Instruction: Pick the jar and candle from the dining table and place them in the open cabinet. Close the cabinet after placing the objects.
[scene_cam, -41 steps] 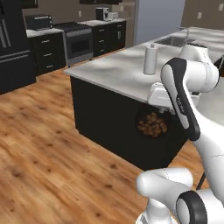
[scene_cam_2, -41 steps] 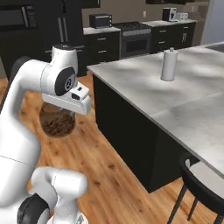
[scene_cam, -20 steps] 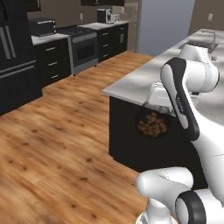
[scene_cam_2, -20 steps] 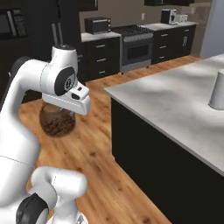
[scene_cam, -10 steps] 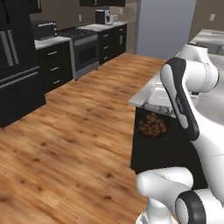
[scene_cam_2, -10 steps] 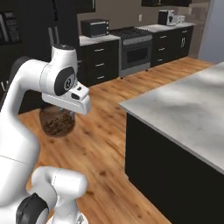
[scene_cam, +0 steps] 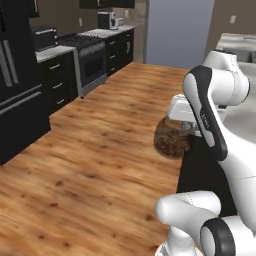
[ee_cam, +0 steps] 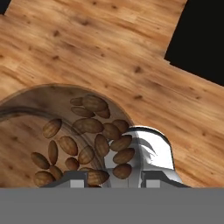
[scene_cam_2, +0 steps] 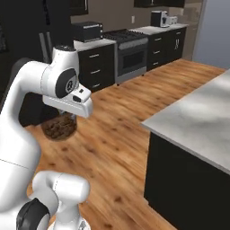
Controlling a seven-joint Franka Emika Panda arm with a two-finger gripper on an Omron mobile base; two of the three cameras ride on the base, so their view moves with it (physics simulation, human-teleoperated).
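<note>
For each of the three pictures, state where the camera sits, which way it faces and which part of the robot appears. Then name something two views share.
Left base view: behind the arm, left; faces wood floor and stove; arm right.
Right base view: behind, right; faces counter; arm left.
Hand view: on the hand, looking down at floor; tool grips the jar.
Shared: jar, stove.

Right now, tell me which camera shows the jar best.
The left base view: the whole jar hangs below the hand over the wood floor. The right base view shows it partly behind the arm; the hand view shows its nut-filled belly up close.
</note>
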